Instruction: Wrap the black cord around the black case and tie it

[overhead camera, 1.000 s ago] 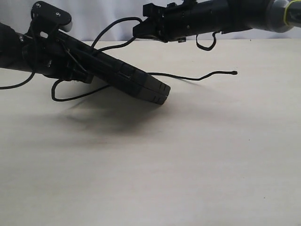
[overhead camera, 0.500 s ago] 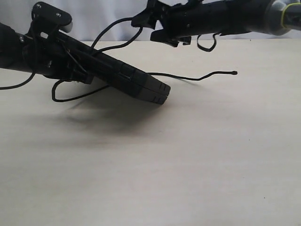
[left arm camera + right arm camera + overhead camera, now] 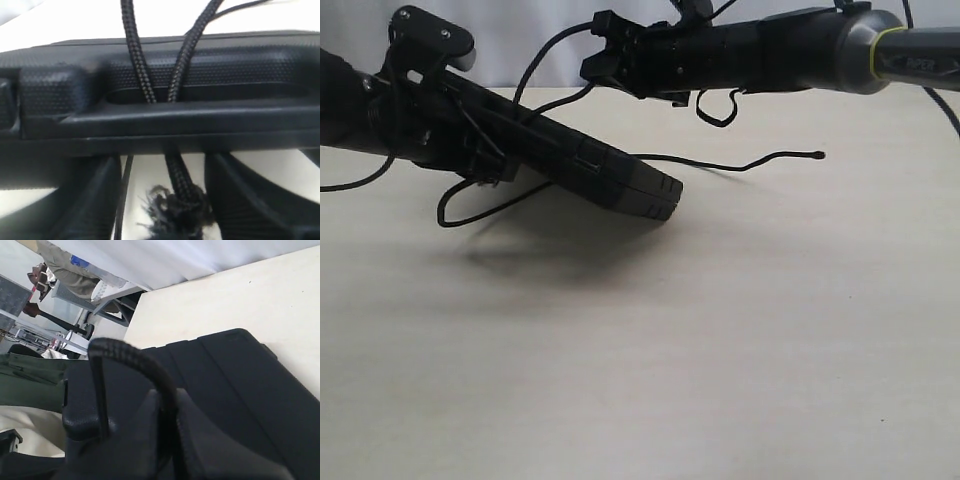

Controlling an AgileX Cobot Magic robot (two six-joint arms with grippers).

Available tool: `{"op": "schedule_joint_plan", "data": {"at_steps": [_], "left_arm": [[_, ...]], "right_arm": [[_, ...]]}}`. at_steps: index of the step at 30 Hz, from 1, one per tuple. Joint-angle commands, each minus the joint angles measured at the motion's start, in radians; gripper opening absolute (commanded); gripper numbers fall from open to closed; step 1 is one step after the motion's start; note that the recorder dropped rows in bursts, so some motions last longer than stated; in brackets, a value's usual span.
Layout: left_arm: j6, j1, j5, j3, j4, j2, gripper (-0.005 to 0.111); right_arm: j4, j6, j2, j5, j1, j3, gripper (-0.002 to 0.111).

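Observation:
The black case [image 3: 600, 170] is tilted, its right end on the table and its left end raised over my left gripper [image 3: 470, 150]. In the left wrist view the handle bar [image 3: 165, 130] lies across my left gripper [image 3: 162, 160], whose jaws stand apart; two strands of the black cord [image 3: 140, 65] pass through the cut-out and the frayed knot [image 3: 182, 210] hangs between the fingers. My right gripper [image 3: 592, 62] hovers above the case, shut on a loop of cord [image 3: 125, 352]. The tail [image 3: 720, 164] trails right to its capped tip [image 3: 817, 155].
The pale table [image 3: 720, 330] stretches toward the front and right. A slack loop of cord [image 3: 445, 212] hangs below the raised end of the case. The table's far edge [image 3: 880, 87] runs just behind the right arm [image 3: 800, 50].
My right gripper has moved left above the case, drawing the cord loop with it. The slack loop under the case has shifted slightly. The case and left arm hold still.

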Motion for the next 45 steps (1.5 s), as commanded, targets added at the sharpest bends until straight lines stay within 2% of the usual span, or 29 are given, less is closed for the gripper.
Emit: {"op": "schedule_joint_plan", "data": {"at_steps": [1, 11, 17, 26, 29, 33, 37, 45], "left_arm": [[0.001, -0.003, 0.034, -0.003, 0.081, -0.038, 0.057], [-0.001, -0.003, 0.037, -0.003, 0.083, -0.211, 0.057], [-0.001, -0.003, 0.086, -0.003, 0.083, -0.149, 0.057], [0.043, -0.003, 0.078, -0.003, 0.096, -0.039, 0.057], [0.078, 0.029, 0.071, 0.012, 0.124, -0.035, 0.056], [0.189, 0.075, -0.044, 0.074, 0.021, -0.035, 0.056], [0.400, 0.060, -0.161, 0.139, -0.124, -0.033, 0.056], [0.461, 0.055, -0.111, 0.145, -0.209, -0.031, 0.056]], "right_arm": [[-0.004, -0.018, -0.006, 0.011, 0.000, -0.004, 0.005], [-0.004, -0.022, -0.006, 0.058, 0.000, -0.004, 0.005], [-0.004, -0.022, -0.006, 0.125, 0.000, -0.004, 0.005], [-0.006, -0.022, -0.006, 0.134, 0.000, -0.004, 0.005], [-0.019, -0.022, -0.006, 0.140, 0.000, -0.004, 0.005], [-0.024, -0.022, -0.006, 0.136, -0.002, -0.004, 0.005], [-0.024, -0.022, -0.006, 0.136, -0.002, -0.004, 0.005], [-0.025, -0.022, -0.006, 0.132, -0.002, -0.004, 0.005]]}}
